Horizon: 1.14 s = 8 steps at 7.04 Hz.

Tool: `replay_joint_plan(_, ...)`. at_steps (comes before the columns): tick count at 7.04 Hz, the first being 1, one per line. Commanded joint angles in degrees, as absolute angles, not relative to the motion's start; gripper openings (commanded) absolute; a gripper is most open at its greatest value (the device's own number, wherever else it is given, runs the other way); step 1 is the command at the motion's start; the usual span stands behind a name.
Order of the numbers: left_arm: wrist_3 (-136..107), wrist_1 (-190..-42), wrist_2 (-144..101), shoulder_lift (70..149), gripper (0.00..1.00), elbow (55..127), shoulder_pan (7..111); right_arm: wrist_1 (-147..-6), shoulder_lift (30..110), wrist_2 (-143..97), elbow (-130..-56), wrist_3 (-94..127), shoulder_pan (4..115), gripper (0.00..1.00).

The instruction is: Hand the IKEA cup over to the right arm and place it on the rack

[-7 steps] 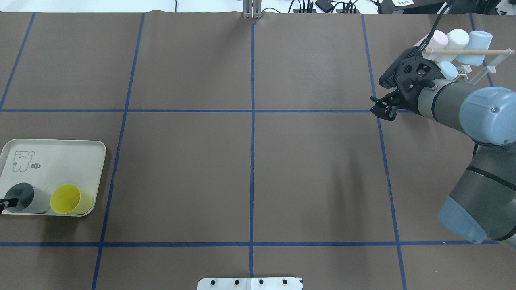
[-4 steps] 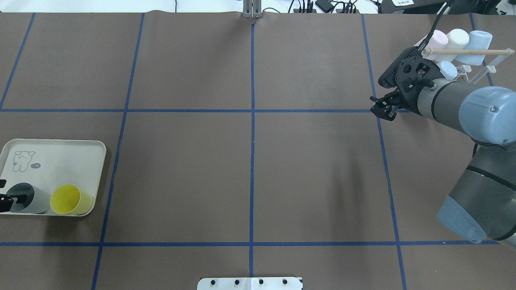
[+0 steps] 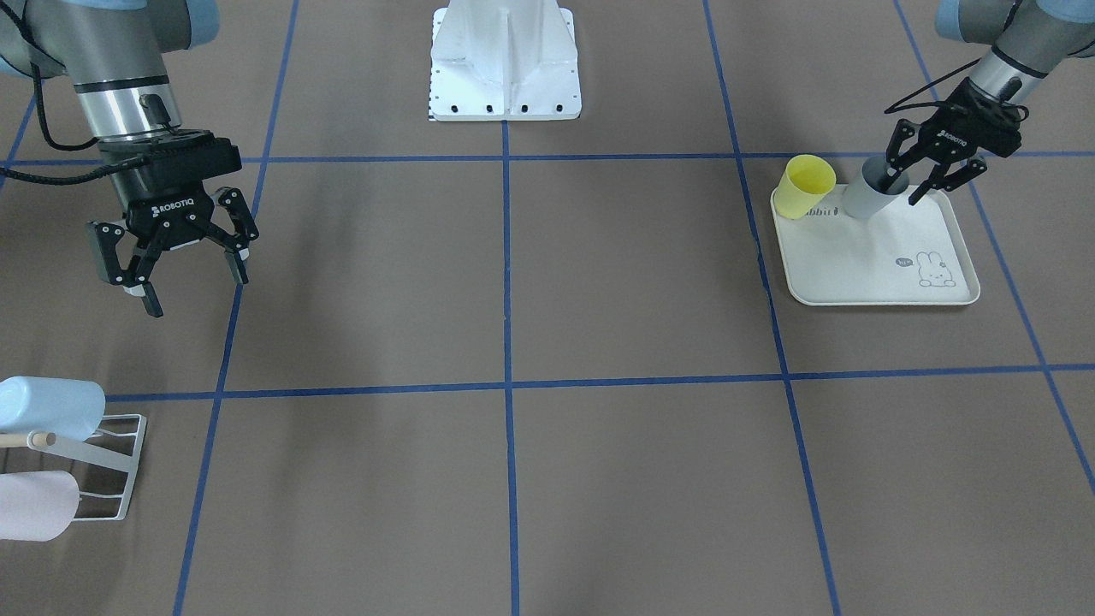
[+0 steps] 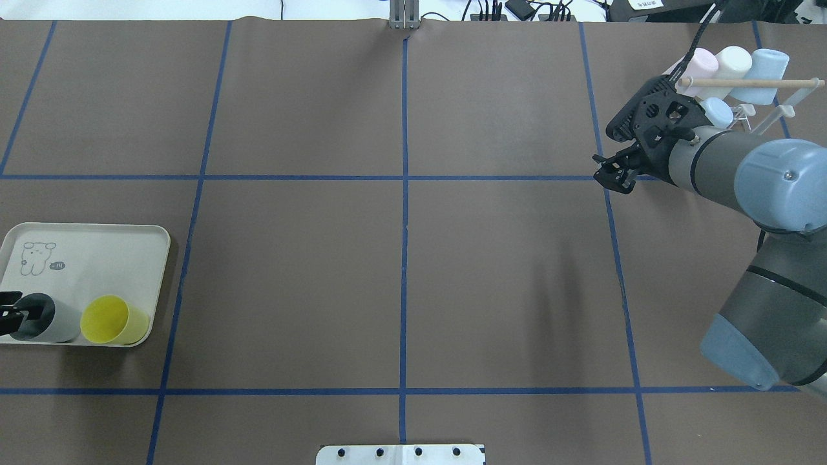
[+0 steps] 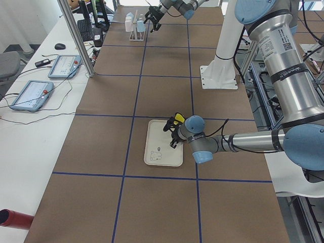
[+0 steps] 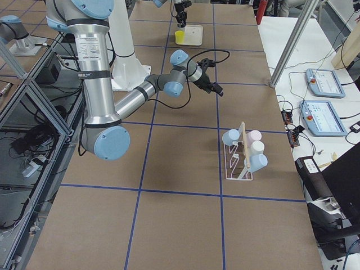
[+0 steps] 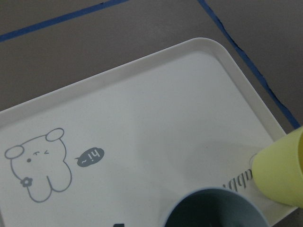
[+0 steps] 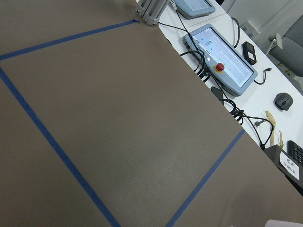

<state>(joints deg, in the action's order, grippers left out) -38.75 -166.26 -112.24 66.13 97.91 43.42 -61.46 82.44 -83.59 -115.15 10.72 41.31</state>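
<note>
Picking up is the step in hand. The left claw (image 3: 905, 188) is at the grey cup (image 3: 864, 204) with its fingers apart, one seemingly inside the mouth and one outside the wall, not yet pinched. The cup sits in the tray (image 3: 881, 278) by the tabletop's left edge, just beside a yellow cup (image 3: 808, 184).

Next, I judge, the fingers must close on the thin wall, lift clear of the tray's lip without nudging the yellow cup, and carry toward the middle for the hand-over. The right claw (image 3: 195, 289) hangs spread and empty near the rack (image 4: 749, 82) at the far right corner.

The cups look like smooth, matte, tapered plastic. The tray is cream with rounded corners. The rack is thin white wire with a wooden rod.
</note>
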Motion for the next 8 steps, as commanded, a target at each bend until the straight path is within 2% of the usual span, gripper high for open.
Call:
replay_joint_plan(1, -38.85, -167.25, -112.32, 66.36, 0.13, 97.82, 43.59, -61.44, 82.44, -83.58, -115.14, 10.72, 41.31, 1.00)
replay_joint_plan(3, -38.85, -167.34, -112.85, 65.92, 0.00, 98.35, 43.77, -61.44, 82.44, -83.58, -115.22, 10.81, 41.31, 1.00)
replay_joint_plan(5, -38.76, -167.26, -113.11, 65.92, 0.00, 98.44, 44.29, -61.44, 82.44, -83.67, -115.14, 10.90, 41.31, 1.00)
replay_joint_plan(7, -38.76, -166.38, -119.05, 67.14, 0.00, 99.57, 52.42, -59.35, 82.35, -83.58, -114.70, 13.52, 41.13, 1.00)
replay_joint_plan(8, -39.80, -165.59, -121.53, 70.37, 0.00, 100.45, 55.43, -57.41, 82.27, -83.50, -114.26, 13.80, 40.78, 1.00)
